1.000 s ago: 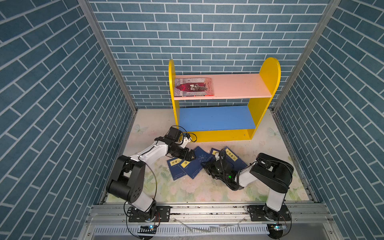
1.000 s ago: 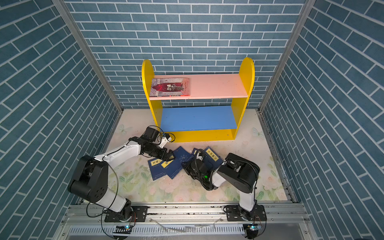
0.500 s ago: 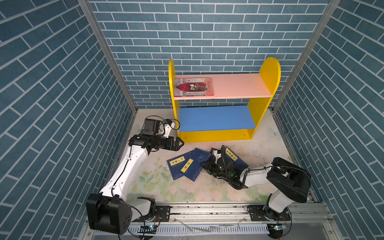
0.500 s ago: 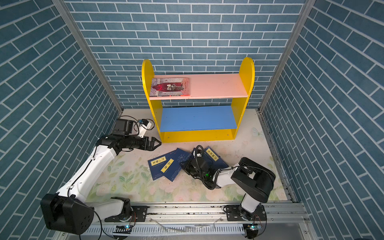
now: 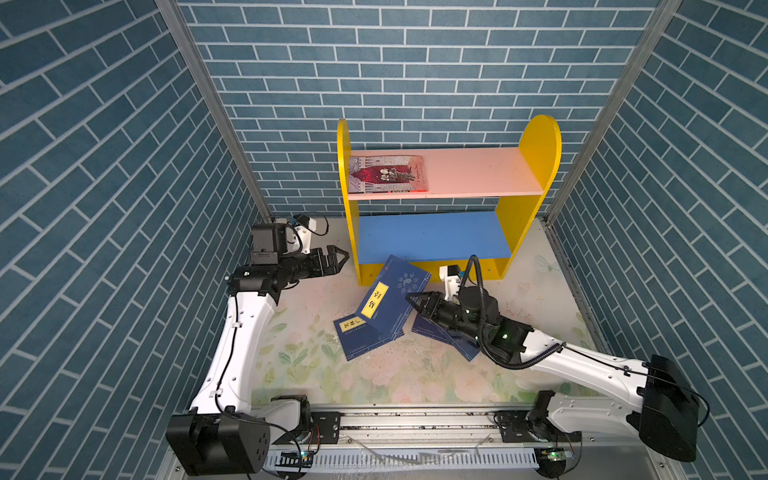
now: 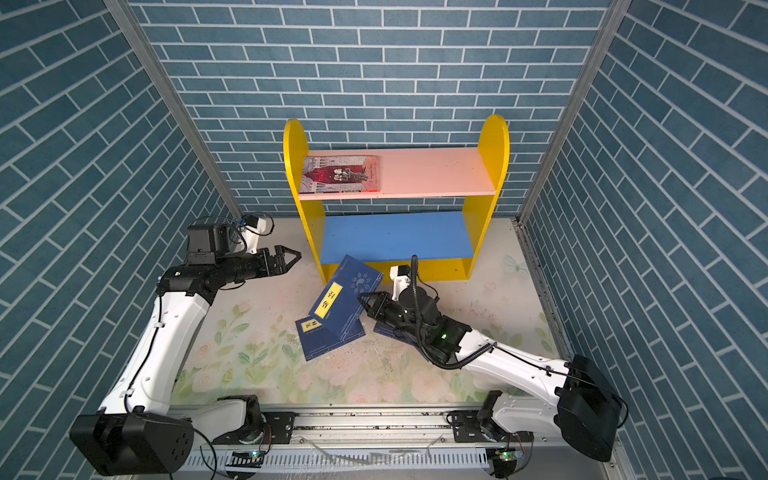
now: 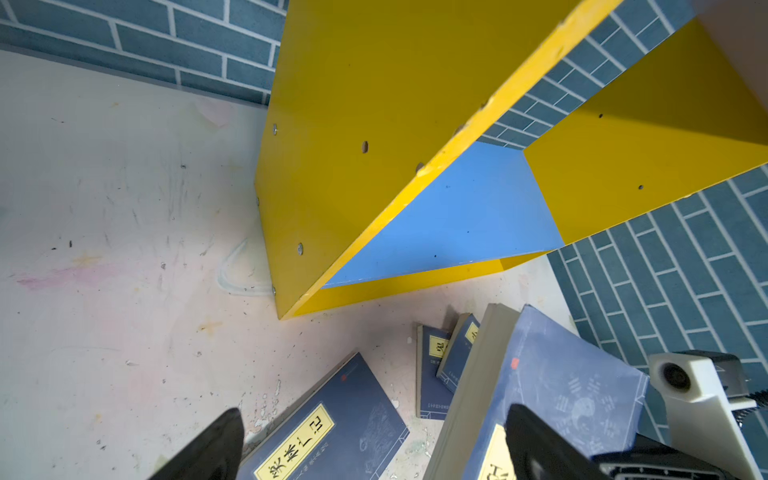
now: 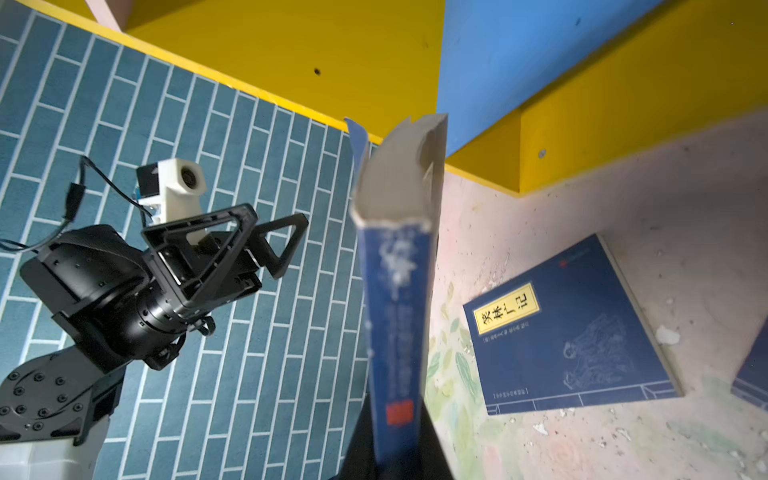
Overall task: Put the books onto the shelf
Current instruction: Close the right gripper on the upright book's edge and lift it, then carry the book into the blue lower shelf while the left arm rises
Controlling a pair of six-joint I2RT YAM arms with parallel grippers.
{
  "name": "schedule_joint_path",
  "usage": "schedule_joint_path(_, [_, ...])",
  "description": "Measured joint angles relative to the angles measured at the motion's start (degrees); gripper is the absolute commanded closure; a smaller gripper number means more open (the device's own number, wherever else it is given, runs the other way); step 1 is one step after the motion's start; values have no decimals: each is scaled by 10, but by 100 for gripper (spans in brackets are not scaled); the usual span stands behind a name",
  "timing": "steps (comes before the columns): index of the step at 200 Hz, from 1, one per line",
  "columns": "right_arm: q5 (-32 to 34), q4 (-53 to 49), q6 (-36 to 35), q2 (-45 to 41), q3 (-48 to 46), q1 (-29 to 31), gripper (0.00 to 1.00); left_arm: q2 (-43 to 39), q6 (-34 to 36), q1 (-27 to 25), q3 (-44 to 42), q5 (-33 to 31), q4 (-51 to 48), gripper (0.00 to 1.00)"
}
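Two navy softcovers point(image 7: 432, 374) beyond the spread, empty left fingers point(image 7: 208, 453) sit half hidden behind the matte, frayed-spined book point(image 8: 395, 316) that the cut-off right fingers point(image 8: 434, 463) pinch.

The flat navy book point(image 8: 582, 345) is labelled 笑林广记.

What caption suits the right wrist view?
Right gripper clamps a thin navy softcover book in front of the yellow-and-blue wooden shelf; the open left gripper hovers beside it.

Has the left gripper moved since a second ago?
Yes. The left gripper drew back from the navy books toward the back wall; it is open beside the shelf.
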Motion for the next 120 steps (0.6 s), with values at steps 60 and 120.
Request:
schedule_joint_path(60, [14, -46, -21, 26, 62, -53, 100, -41, -48, 1, 0, 17, 16, 0])
schedule_joint_path(120, [42, 12, -11, 79, 62, -92, 100, -51, -80, 1, -10, 35, 28, 0])
